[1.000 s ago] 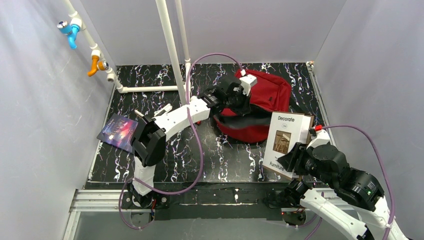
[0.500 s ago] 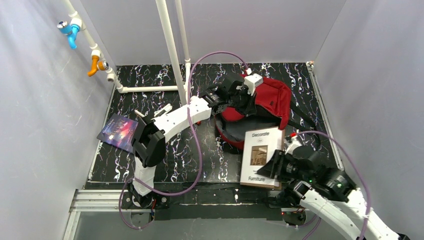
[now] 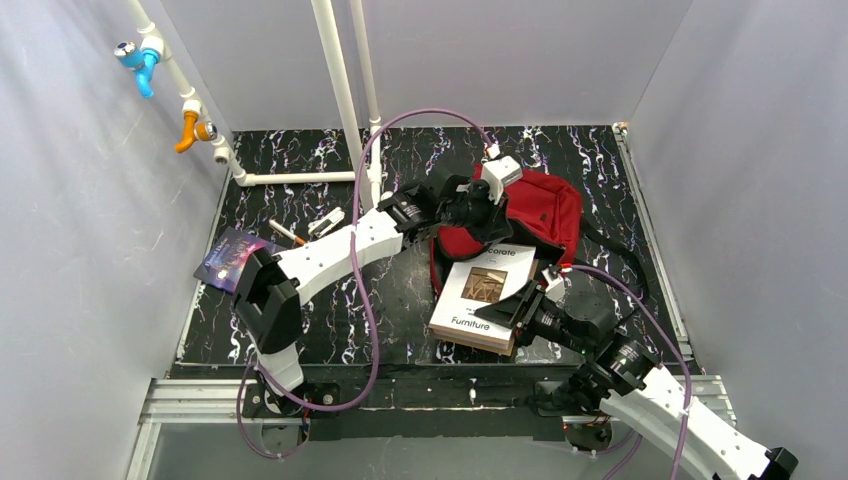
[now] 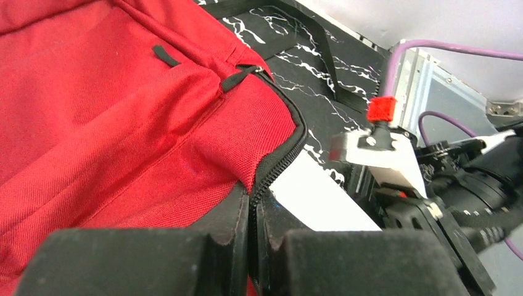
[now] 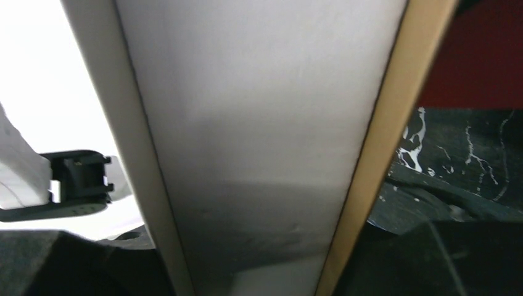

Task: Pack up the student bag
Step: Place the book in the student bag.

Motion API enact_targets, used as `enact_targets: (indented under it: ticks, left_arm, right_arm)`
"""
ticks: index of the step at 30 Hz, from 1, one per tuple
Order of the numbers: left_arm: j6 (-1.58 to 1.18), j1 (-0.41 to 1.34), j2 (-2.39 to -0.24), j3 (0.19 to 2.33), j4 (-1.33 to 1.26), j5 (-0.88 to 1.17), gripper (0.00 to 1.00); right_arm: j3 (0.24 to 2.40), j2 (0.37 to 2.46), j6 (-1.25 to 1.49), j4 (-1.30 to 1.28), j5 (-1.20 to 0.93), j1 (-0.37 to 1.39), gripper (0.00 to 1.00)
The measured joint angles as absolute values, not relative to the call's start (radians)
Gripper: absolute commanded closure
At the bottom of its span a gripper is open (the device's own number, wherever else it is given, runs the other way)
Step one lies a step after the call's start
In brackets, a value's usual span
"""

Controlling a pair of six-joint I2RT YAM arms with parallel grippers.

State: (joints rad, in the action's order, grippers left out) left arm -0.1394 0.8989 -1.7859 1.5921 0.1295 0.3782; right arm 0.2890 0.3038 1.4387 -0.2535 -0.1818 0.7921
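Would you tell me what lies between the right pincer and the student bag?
A white rectangular book, gripped by the right pincer, reaches across to the dark-red fabric backpack; the top view shows it.

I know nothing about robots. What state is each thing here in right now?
student bag: lying down, unzipped, zipper edge pinched.
left gripper: shut on the student bag's zipper edge.
furniture book: closed, tilted, held, far corner at the bag's mouth.
right gripper: clamped on the furniture book's near edge.
dark booklet: closed, lying flat, untouched.
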Motion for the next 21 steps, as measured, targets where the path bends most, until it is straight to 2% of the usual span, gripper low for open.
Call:
enact_targets:
  ticks: [8, 12, 17, 20, 21]
  left_arm:
    - [-0.115, 0.9, -1.724, 1.538, 0.107, 0.428, 1.0]
    - [-0.111, 0.9, -1.721, 1.535, 0.111, 0.459, 1.0]
    - [-0.112, 0.901, -1.717, 1.514, 0.106, 0.482, 1.0]
    - [-0.116, 0.901, -1.694, 1.467, 0.094, 0.486, 1.0]
    - [-0.118, 0.901, -1.687, 1.454, 0.091, 0.487, 1.0]
  right_arm:
    - [0.12, 0.263, 1.576, -0.067, -0.107, 0.784, 0.87]
    - [0.076, 0.355, 1.596, -0.008, -0.1, 0.76, 0.83]
    - [0.099, 0.533, 1.548, 0.102, -0.142, 0.658, 0.81]
    - [0.108, 0.64, 1.504, 0.177, -0.206, 0.553, 0.61]
    - [0.115, 0.674, 1.479, 0.197, -0.232, 0.511, 0.58]
